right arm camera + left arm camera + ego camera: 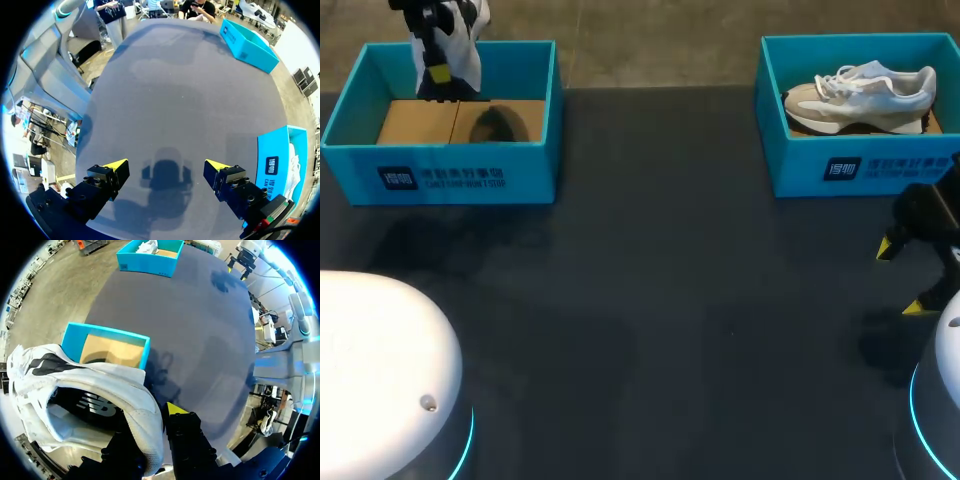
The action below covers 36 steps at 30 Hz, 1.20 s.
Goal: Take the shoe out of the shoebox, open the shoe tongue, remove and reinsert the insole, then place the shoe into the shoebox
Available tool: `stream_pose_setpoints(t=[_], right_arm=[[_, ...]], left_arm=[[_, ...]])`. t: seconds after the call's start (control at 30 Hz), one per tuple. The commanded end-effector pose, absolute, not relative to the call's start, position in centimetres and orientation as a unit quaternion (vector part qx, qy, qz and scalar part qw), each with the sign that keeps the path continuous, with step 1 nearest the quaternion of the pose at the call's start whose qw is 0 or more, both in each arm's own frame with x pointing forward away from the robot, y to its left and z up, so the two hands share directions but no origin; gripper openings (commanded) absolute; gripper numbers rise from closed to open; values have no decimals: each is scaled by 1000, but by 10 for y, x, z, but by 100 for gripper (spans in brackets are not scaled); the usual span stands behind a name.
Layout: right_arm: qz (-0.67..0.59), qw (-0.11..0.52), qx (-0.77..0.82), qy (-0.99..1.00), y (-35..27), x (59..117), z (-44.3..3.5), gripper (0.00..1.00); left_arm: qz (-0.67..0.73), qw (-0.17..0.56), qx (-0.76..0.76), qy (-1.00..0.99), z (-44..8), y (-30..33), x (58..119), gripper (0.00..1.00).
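Note:
My left gripper [441, 76] is shut on a white shoe [470, 50] and holds it in the air over the back of the left blue shoebox [440, 175], whose cardboard floor is bare. In the left wrist view the shoe [100, 390] hangs by its heel collar, pinched between the fingers [176, 410], above that shoebox [106, 332]. A second white and beige shoe [865, 95] lies in the right blue shoebox [860, 165]. My right gripper [902, 277] stands open over bare table in front of that box, holding nothing [167, 167].
The dark table [650, 300] stretches between the two boxes. The right shoebox [277, 165] sits close beside my right gripper, and the left shoebox [250, 42] is far across the table. White arm bases fill the near left and right corners.

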State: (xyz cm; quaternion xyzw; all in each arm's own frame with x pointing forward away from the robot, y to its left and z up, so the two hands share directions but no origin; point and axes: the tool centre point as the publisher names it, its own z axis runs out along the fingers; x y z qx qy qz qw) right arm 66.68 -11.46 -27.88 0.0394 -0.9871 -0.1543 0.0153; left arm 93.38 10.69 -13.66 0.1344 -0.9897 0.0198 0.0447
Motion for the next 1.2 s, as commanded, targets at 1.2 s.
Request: stream_pose_setpoints(t=[1.2], right_arm=[[-153,14,39,-987,-115,666,-279,100]], left_arm=[[51,69,99,-991,-165,205,1036,0]])
